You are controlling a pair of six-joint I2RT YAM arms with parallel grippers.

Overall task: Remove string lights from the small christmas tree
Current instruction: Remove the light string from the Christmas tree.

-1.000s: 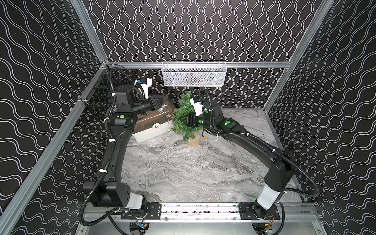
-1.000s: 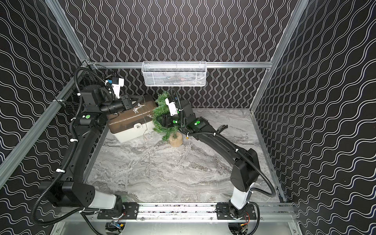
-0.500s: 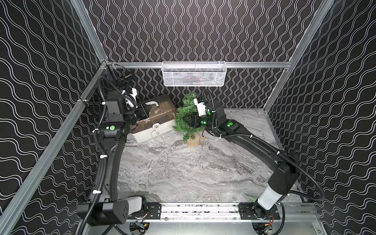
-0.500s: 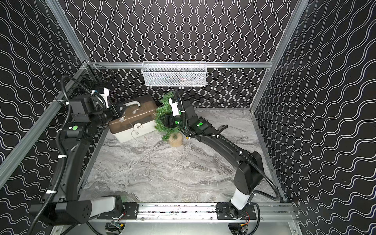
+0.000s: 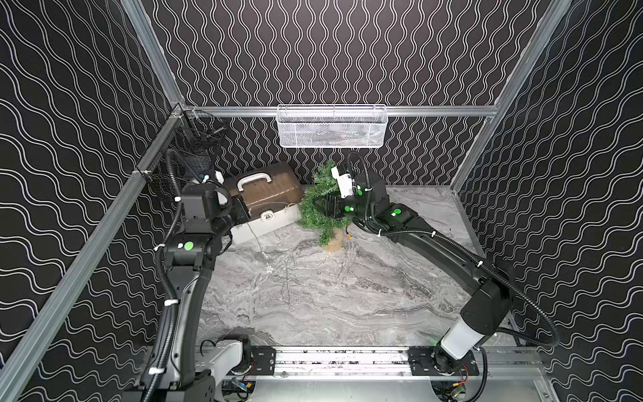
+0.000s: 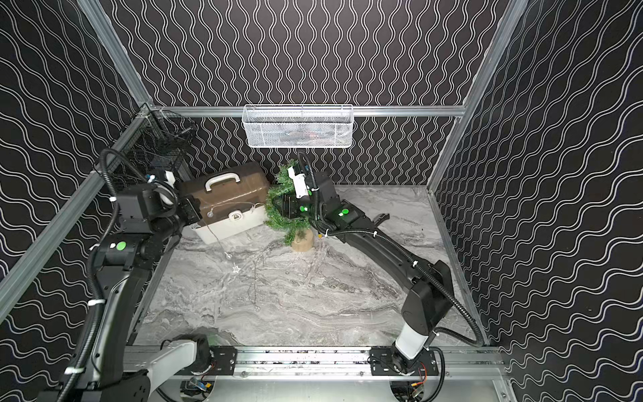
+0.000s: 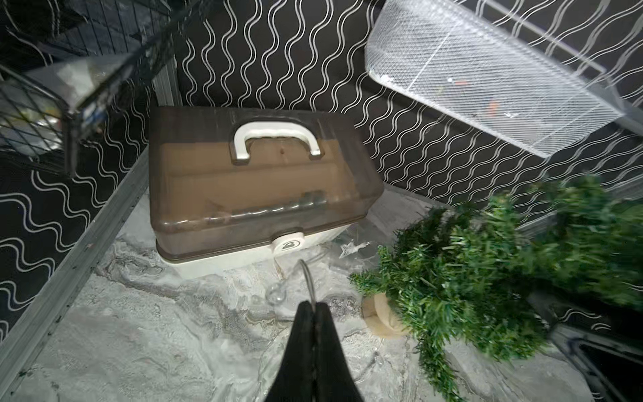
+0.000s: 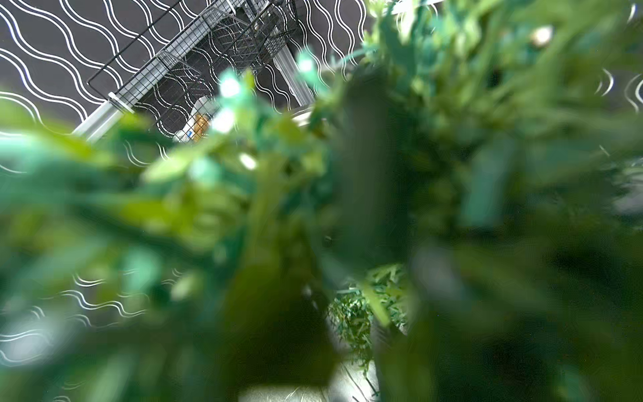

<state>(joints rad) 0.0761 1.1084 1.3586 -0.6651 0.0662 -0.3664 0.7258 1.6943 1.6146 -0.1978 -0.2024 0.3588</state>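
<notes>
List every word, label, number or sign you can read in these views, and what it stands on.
No legible text anywhere.
Latch of the storage box: a small raised symbol, no readable letters.
Item in the black wire basket: a blue mark, too blurred to read.
White mesh basket: contents too small to read.

No text, brand or number can be read anywhere. The white latch (image 7: pixel 288 244) on the case (image 7: pixel 257 181) carries a small dark emblem, too blurred to make out. A package (image 8: pixel 195 128) in the black wire basket (image 8: pixel 222 45) shows a blue label patch, also illegible.
</notes>
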